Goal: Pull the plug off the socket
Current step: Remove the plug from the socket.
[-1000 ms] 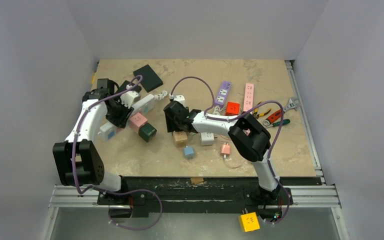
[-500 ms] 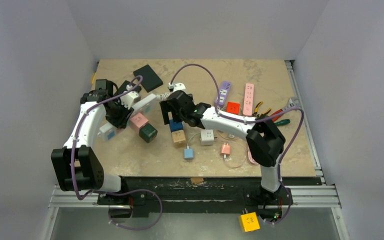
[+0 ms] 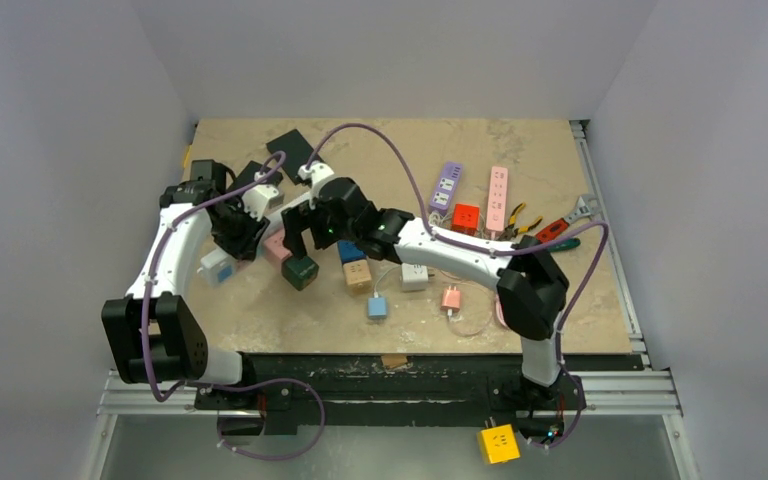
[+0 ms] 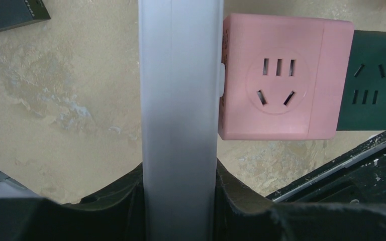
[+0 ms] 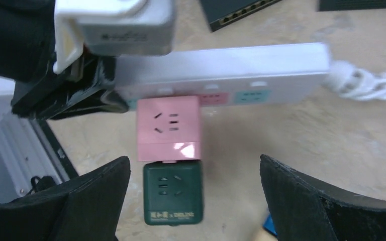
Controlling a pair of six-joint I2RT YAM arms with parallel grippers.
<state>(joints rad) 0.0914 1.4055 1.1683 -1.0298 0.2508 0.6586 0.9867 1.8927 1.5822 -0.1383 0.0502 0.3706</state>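
At the table's (image 3: 560, 300) left side, the left gripper (image 3: 240, 228) was clamped on the white power strip (image 4: 179, 100). The pink cube plug (image 4: 281, 75) sat against the strip, with the green cube (image 5: 172, 193) touching its far end. The right gripper (image 3: 302, 226) hung fully spread above both cubes, holding nothing.

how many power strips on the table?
3: white strip at left, partly covered; purple strip and pink strip side by side, far right of centre. More may be hidden.
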